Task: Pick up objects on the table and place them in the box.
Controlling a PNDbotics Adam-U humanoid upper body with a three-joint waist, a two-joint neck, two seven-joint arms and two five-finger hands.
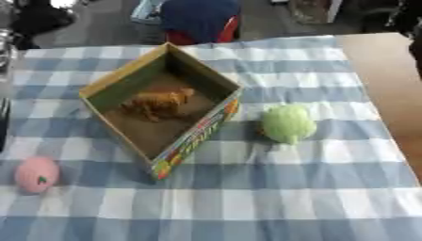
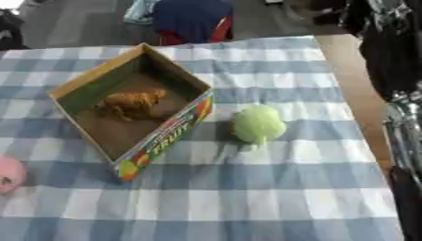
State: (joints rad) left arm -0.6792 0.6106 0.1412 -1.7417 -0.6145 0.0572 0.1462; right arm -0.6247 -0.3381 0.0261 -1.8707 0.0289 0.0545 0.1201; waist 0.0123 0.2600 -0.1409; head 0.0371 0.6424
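An open cardboard box [image 1: 124, 77] with a colourful printed side stands askew at the centre left of the checked cloth. A brown toy [image 1: 158, 103] lies inside it on the box floor. To the right of the box, a pale green round object [image 1: 288, 124] like a cabbage rests on the cloth. A pink round object [image 1: 36, 174] lies near the left edge, in front of the box. My right arm [image 2: 402, 122], black with a silver joint, runs down the right edge of the right eye view, away from all the objects. Its lower end [image 2: 408, 202] is dark and cut off by the edge.
The blue and white checked cloth [image 1: 247, 197] covers most of the table; bare wood [image 1: 387, 70] shows at the right. A dark blue and red shape [image 1: 199, 21] sits beyond the far edge. A dark strip [image 1: 3, 124] shows at the left edge.
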